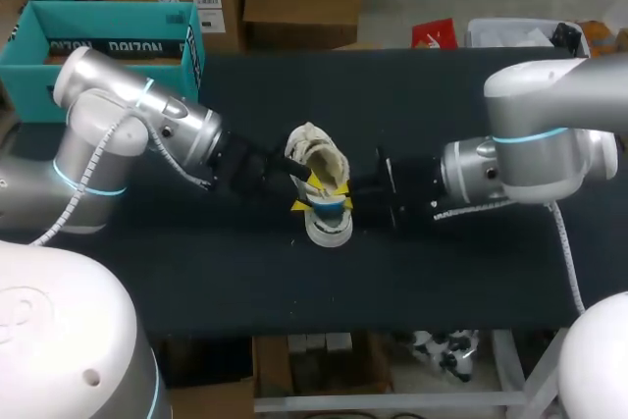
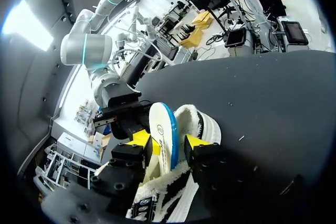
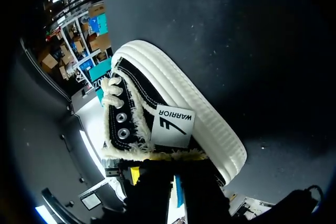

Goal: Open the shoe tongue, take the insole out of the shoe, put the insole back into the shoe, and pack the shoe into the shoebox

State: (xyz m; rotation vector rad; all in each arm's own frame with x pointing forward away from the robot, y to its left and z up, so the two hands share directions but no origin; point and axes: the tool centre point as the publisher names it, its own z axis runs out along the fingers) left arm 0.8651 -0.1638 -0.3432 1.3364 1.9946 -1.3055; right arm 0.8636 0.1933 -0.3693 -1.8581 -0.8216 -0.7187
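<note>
A black canvas shoe [image 1: 319, 154] with cream fleece lining and a white ribbed sole lies mid-table. The white insole [image 2: 163, 129] with a blue edge stands out of the shoe's opening. My left gripper [image 2: 167, 140] is open, its yellow tips on either side of the insole with a thin gap on one side. In the head view it [image 1: 312, 191] reaches in from the left. My right gripper [image 1: 345, 195] comes from the opposite side and is shut on the insole's [image 3: 178, 190] far edge, with the shoe [image 3: 173, 108] just ahead of it. The teal shoebox [image 1: 98, 46] stands open at the back left.
The black tabletop [image 1: 471, 95] spreads on all sides of the shoe. Both arms meet over its middle, so the two grippers are nearly touching above the shoe. The shoebox sits behind my left arm's elbow.
</note>
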